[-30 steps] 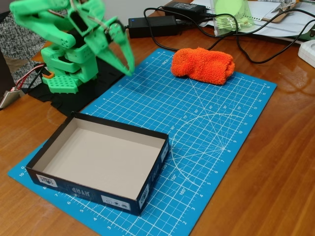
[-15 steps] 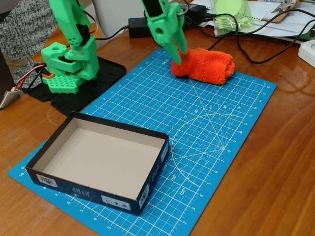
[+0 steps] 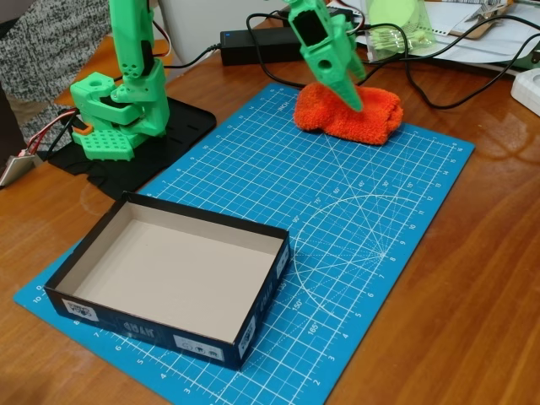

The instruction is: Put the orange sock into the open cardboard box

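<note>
The orange sock (image 3: pixel 350 114) lies as a fuzzy bundle at the far edge of the blue cutting mat. The green gripper (image 3: pixel 356 103) hangs just above the sock's middle and points down at it. Its fingers are part open, with a gap between them. The tip is at the sock's top surface, but I cannot tell whether it touches. The open cardboard box (image 3: pixel 253 316), dark outside and beige inside, sits empty on the mat's near left corner, well away from the gripper.
The arm's green base (image 3: pixel 118 118) stands on a black plate at the back left. Black power bricks and cables (image 3: pixel 422 89) run behind and to the right of the sock. The blue mat (image 3: pixel 380 253) lies on a wooden table.
The gripper has swung from beside its base on the left across to the right and now sits over the sock's middle. Sock and box have stayed put.
</note>
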